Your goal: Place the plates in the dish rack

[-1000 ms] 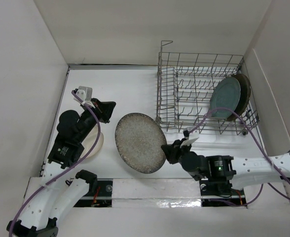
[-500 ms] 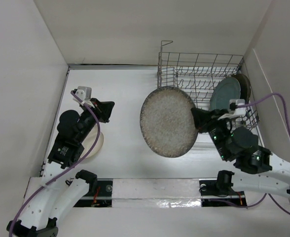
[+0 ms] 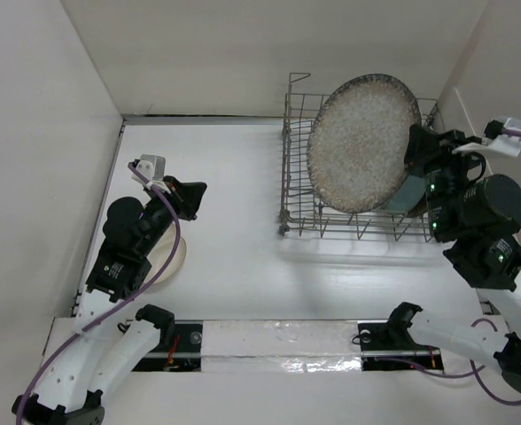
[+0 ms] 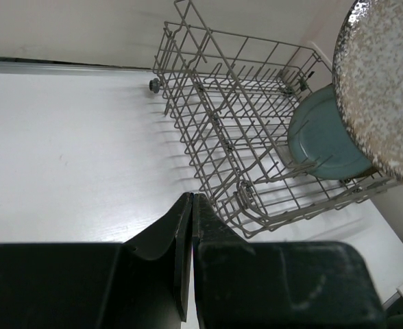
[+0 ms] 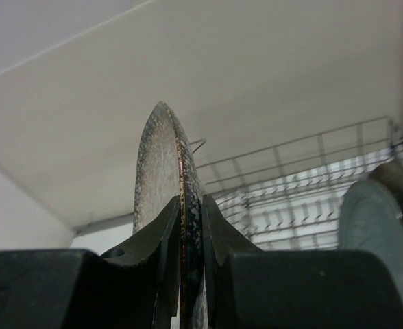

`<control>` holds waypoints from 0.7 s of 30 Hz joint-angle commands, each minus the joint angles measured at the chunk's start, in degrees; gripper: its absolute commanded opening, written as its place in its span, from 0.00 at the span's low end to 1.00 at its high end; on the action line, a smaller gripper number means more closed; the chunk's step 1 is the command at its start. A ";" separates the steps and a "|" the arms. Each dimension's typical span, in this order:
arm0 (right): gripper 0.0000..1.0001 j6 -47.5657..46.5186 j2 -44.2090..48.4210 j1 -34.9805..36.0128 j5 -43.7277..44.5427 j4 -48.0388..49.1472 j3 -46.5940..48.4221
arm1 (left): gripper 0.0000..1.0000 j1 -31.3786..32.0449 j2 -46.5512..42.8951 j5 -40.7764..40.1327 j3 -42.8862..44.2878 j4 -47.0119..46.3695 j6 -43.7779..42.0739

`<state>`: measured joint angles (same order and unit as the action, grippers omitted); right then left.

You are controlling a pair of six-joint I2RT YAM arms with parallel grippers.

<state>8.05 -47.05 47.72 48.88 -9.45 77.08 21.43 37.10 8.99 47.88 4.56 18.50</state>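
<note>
White bench (image 3: 234, 177) fills the floor of a pale-walled box, and one wire dish rack (image 3: 298, 177) stands on it in the upper right of the top view.

Four plates can be counted. The large speckled plate (image 3: 362, 142) is raised on edge in the upper right of the top view, its face turned toward the camera and overlapping most of the rack. The left wrist view shows it in the upper right corner, above the rack's right end. Whether its lower rim touches the wire cannot be told. The right pincer (image 5: 190, 205) is clamped on that plate's rim, one finger (image 5: 167, 226) against each face, at the plate's right edge in the top view.

One grey-blue plate (image 4: 321, 140), with a dark brown one behind it, stands on edge in the rack's right end, below and behind the speckled plate. One cream plate (image 3: 177, 257) lies flat on the bench at lower left, mostly covered by the left arm.

The left pincer (image 3: 194, 195) sits at left of centre in the top view, well apart from the rack. Its two fingers are pressed together with nothing between them.
</note>
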 commanded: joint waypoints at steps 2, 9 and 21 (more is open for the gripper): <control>0.00 -4.97 -4.79 -6.84 -4.57 13.50 12.29 | 0.00 0.37 -0.19 1.20 0.81 -2.27 0.22; 0.00 -11.92 -11.57 -21.07 -13.18 11.92 15.56 | 0.00 0.89 -0.36 0.85 0.81 -2.10 0.13; 0.00 -15.79 -15.26 -44.63 -40.61 7.98 11.43 | 0.00 2.47 0.08 1.29 0.90 -2.19 0.13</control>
<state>-8.10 -63.31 5.76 18.59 -14.87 85.76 23.22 37.19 9.58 47.88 4.56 18.50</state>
